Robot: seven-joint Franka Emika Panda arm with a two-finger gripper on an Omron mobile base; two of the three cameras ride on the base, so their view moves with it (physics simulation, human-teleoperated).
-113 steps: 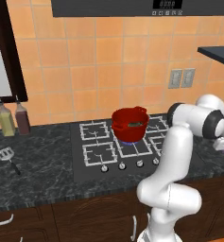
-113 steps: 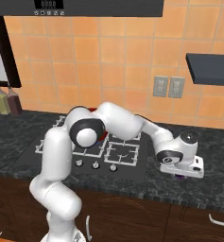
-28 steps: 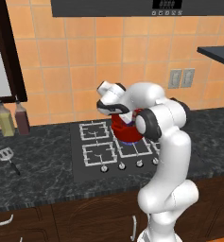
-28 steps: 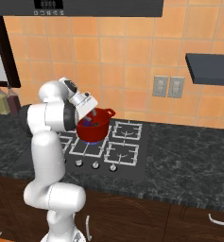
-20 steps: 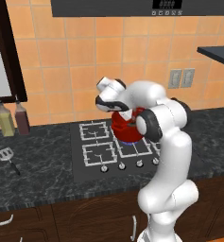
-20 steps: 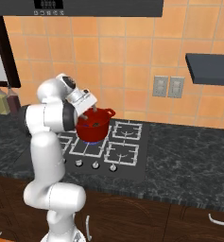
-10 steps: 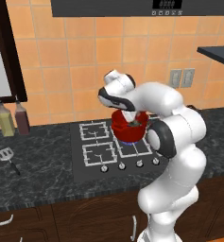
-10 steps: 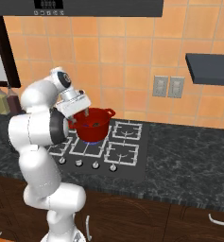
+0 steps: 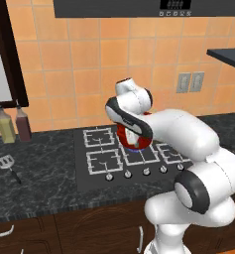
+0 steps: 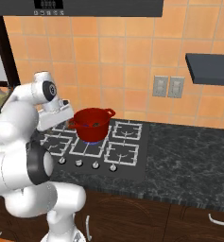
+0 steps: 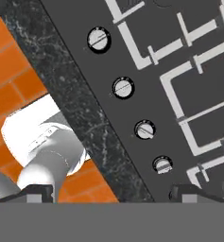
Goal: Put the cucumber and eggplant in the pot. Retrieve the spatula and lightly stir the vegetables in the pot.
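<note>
The red pot (image 10: 90, 124) stands on the middle burner of the stove; the arm covers most of the pot (image 9: 135, 143) in the left base view. Its inside is dark, and I cannot make out the cucumber or the eggplant there. The spatula (image 9: 7, 163) lies flat on the dark counter far to the left, its silver head towards the wall. My gripper (image 11: 113, 193) is open and empty, fingertips (image 11: 38, 191) wide apart, looking down on the stove's knobs (image 11: 124, 87). In the right base view the white hand (image 10: 56, 115) hangs just left of the pot, above the left burners.
Two bottles (image 9: 14, 126) stand against the tiled wall behind the spatula. The black stove top (image 10: 127, 158) has white grates and a row of knobs along its front. A shelf (image 10: 210, 66) juts from the wall at the right, with outlets (image 10: 168, 86) beside it.
The hand has swung left from above the pot to the stove's left side. The jaws have stayed open. The pot has not moved.
</note>
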